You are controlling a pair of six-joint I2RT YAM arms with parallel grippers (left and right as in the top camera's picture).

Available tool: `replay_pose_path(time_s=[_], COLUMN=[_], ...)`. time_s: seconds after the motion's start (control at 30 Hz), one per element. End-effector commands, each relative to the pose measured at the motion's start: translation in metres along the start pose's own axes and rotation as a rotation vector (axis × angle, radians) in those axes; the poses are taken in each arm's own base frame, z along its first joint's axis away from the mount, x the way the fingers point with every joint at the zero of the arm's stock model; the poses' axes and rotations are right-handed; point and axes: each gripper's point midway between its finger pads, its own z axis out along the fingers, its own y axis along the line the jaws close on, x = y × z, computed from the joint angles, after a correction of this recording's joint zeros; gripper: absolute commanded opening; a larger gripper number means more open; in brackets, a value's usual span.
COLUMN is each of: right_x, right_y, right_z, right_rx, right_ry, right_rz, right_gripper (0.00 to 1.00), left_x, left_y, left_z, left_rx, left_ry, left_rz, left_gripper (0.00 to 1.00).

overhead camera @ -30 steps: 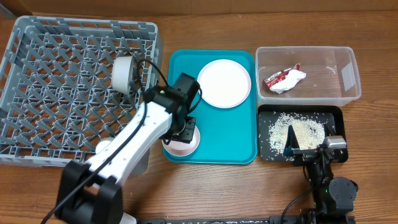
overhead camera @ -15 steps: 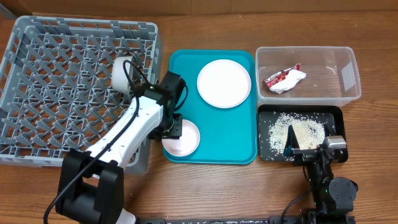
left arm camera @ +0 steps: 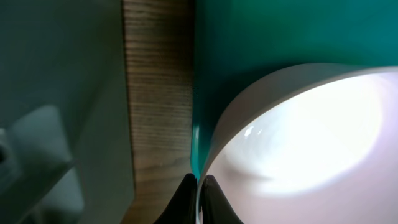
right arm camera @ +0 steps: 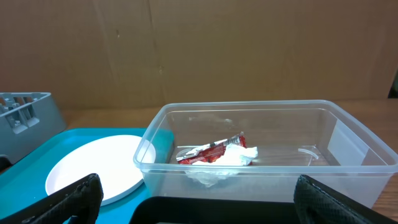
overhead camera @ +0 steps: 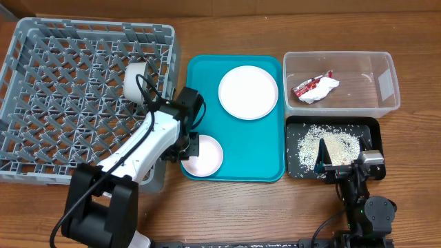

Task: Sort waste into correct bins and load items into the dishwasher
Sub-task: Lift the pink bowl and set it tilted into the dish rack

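The pale pink bowl (overhead camera: pixel 204 156) sits at the near-left corner of the teal tray (overhead camera: pixel 262 155). Its left rim is pinched between the closed fingers of the left gripper (left arm camera: pixel 200 198). Whether the bowl rests on the tray or is slightly lifted is hard to tell from above. The plate (overhead camera: pixel 248 91) lies farther back on the same tray. The white cup (overhead camera: pixel 136 81) is in the dish rack (overhead camera: pixel 62 103), near its right wall. The wrapper (overhead camera: pixel 313 88) lies in the clear tub (overhead camera: pixel 358 83), and the rice (overhead camera: pixel 334 145) in the black tray (overhead camera: pixel 372 129). The right gripper (right arm camera: pixel 198 183) hangs over that black tray with its fingers spread wide, holding nothing.
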Motion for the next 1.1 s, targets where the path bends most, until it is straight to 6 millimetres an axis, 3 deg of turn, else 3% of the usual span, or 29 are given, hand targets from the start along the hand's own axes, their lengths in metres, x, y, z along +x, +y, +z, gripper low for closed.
replay_pose_path(time_s=[0.0,0.07,0.17,0.37,0.5,0.57,0.67,0.77,0.93,1.07], right_x=[0.001,0.001,0.001,0.001,0.001,0.001,0.001,0.001,0.001,0.001], right_y=[-0.002,-0.002,-0.002,-0.002,-0.002,-0.002,-0.002,-0.002,-0.002,-0.002], right_z=[0.000,0.000,0.000,0.000,0.000,0.000,0.000,0.000,0.000,0.000], right_rx=[0.008,0.008,0.008,0.008,0.008,0.008,0.008,0.008,0.008,0.008], right_ry=[-0.006,-0.006,-0.006,-0.006,-0.006,-0.006,-0.006,-0.006,-0.006,-0.006], right_rz=[-0.005,-0.005,-0.005,-0.005,-0.005,-0.005,-0.005,-0.005,-0.005,-0.005], right_gripper=[1.00,1.00,1.00,1.00,1.00,1.00,1.00,1.00,1.00,1.00], left_x=[-0.024,-0.033,-0.049,-0.062,-0.061,-0.060,-0.063,-0.068,-0.086,-0.105], left_y=[0.005,0.014,0.038,0.122,0.160,0.175,0.196,0.221,0.258,0.268], left_z=[-0.040,-0.066,-0.121,-0.229,-0.276,-0.287,-0.284,-0.267,-0.236,-0.200], left_rx=[-0.024,-0.059,-0.147,-0.543,-0.820,-0.926,-0.985,-1.037,-1.129,-1.141], left_ry=[-0.110,-0.166,-0.297,-0.665,-0.817,-0.835,-0.805,-0.719,-0.610,-0.509], left_rz=[0.008,-0.003,-0.037,-0.262,-0.358,-0.391,-0.446,-0.487,-0.547,-0.505], left_gripper=[0.04,0.04,0.04,0.04,0.04,0.04,0.04,0.04,0.04,0.04])
